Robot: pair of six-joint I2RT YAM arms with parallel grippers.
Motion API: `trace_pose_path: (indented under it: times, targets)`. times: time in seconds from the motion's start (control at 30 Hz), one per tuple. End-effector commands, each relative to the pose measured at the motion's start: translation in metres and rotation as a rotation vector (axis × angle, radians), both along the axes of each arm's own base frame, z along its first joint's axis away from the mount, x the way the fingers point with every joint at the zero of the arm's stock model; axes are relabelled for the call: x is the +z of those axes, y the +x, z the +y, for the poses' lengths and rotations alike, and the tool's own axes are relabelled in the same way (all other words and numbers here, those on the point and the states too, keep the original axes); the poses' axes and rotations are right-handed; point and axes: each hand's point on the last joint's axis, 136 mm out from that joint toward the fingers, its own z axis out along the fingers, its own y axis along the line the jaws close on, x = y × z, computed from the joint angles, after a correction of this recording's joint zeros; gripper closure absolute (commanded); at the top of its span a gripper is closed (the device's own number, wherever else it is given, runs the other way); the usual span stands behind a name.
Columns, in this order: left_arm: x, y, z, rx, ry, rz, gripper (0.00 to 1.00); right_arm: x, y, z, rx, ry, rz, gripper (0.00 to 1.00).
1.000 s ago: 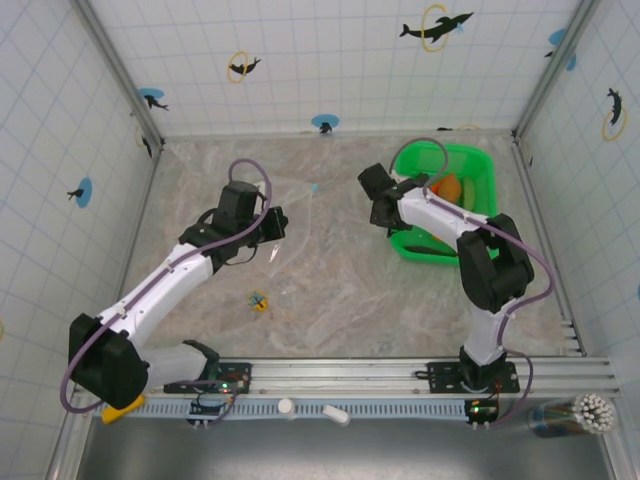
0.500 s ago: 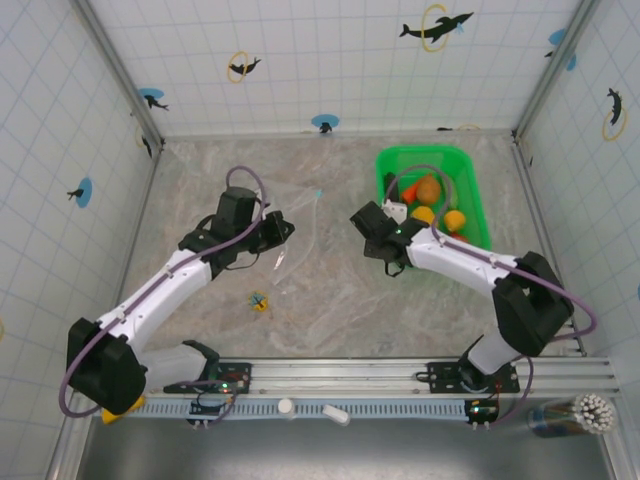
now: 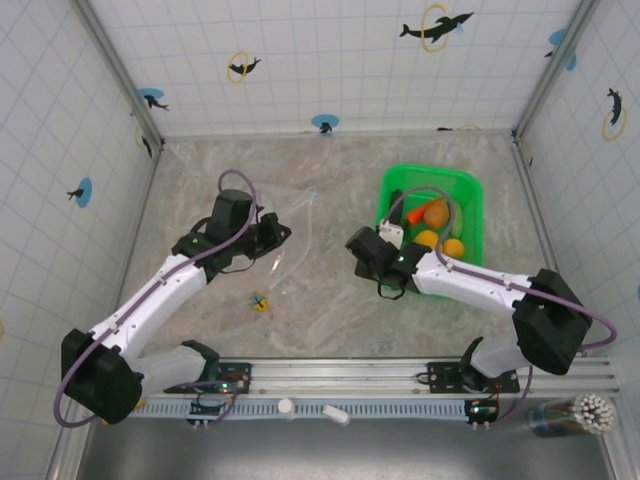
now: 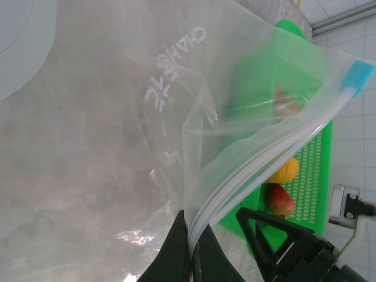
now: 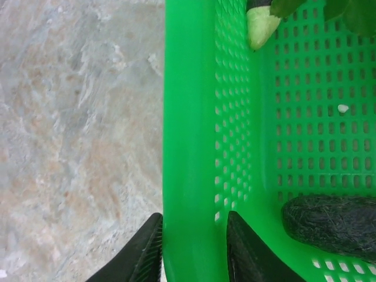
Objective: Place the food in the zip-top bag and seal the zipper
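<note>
Arms reach inward from the near rail in the top view: the left arm [image 3: 160, 285] runs up from the near left corner towards the table's middle, and the right arm [image 3: 480, 285] lies low, stretched leftward from the near right. The left gripper [image 3: 272, 238] is clamped tight on the zipper [image 4: 252, 170], pinching that strip at the mouth of the zip-top bag [image 4: 117, 135]. The bag hangs clear and crumpled just right of the gripper, its light blue tab [image 4: 357, 76] at the far end of the strip. The right gripper [image 5: 194, 217] straddles the near left wall of the green basket [image 5: 194, 117], one finger outside and one inside at a narrow spacing; whether they press on the wall cannot be told. The food [image 3: 436, 213] is all in the basket, on the right side of the table [image 3: 330, 320]: orange, yellow and red round pieces in the top view, and in the right wrist view a dark green long piece [image 5: 332, 223] by the inner finger and a pale green one [image 5: 261, 26] further along the wall. No food shows inside the bag. A tiny yellow-blue trinket [image 3: 258, 301] lies on the table near the left arm, close to the bag but well apart from the basket.
</note>
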Motion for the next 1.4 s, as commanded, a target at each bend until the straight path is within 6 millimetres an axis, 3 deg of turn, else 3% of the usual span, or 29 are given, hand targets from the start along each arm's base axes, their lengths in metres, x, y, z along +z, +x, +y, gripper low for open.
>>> trace_pose_path:
  times: [0.0, 0.1, 0.2, 0.3, 0.33, 0.37, 0.53, 0.67, 0.77, 0.97, 1.1, 1.27, 1.37]
  targets:
    - [0.022, 0.003, 0.005, 0.019, -0.002, -0.042, 1.00, 0.016, -0.011, -0.003, 0.041, -0.067, -0.047, 0.63]
    - [0.025, 0.003, 0.003, 0.016, -0.008, -0.039, 1.00, 0.036, -0.008, 0.002, 0.138, -0.065, -0.107, 0.54]
    - [0.022, -0.003, -0.008, -0.012, -0.052, 0.018, 1.00, 0.071, -0.005, 0.022, 0.283, 0.013, -0.215, 0.41]
    - [0.022, -0.006, -0.013, -0.004, -0.074, 0.053, 1.00, 0.107, -0.007, 0.043, 0.425, 0.098, -0.299, 0.37]
    - [0.024, -0.006, -0.012, 0.009, -0.084, 0.056, 1.00, 0.117, -0.008, 0.049, 0.456, 0.129, -0.311, 0.36]
    - [0.043, -0.001, -0.013, 0.026, -0.107, 0.023, 1.00, 0.125, -0.008, 0.053, 0.483, 0.157, -0.314, 0.35]
    - [0.082, 0.001, -0.018, 0.026, -0.130, -0.020, 1.00, 0.144, -0.004, 0.078, 0.586, 0.314, -0.273, 0.20]
    - [0.086, -0.004, -0.026, -0.005, -0.150, -0.002, 1.00, 0.167, -0.010, 0.119, 0.683, 0.567, -0.212, 0.17]
    - [0.087, -0.007, -0.025, -0.013, -0.133, -0.008, 1.00, 0.176, -0.004, 0.132, 0.702, 0.618, -0.210, 0.17]
    - [0.082, -0.010, -0.024, -0.044, -0.095, -0.013, 1.00, 0.143, 0.030, 0.119, 0.592, 0.497, -0.151, 0.21]
    - [0.072, -0.008, -0.017, -0.032, -0.040, -0.039, 1.00, 0.141, 0.021, 0.104, 0.619, 0.460, -0.181, 0.18]
    - [0.050, 0.003, -0.026, -0.049, -0.088, -0.029, 1.00, 0.142, 0.010, 0.059, 0.620, 0.494, -0.224, 0.21]
    - [0.032, 0.012, -0.035, -0.063, -0.114, -0.003, 1.00, 0.143, 0.017, 0.028, 0.556, 0.506, -0.224, 0.23]
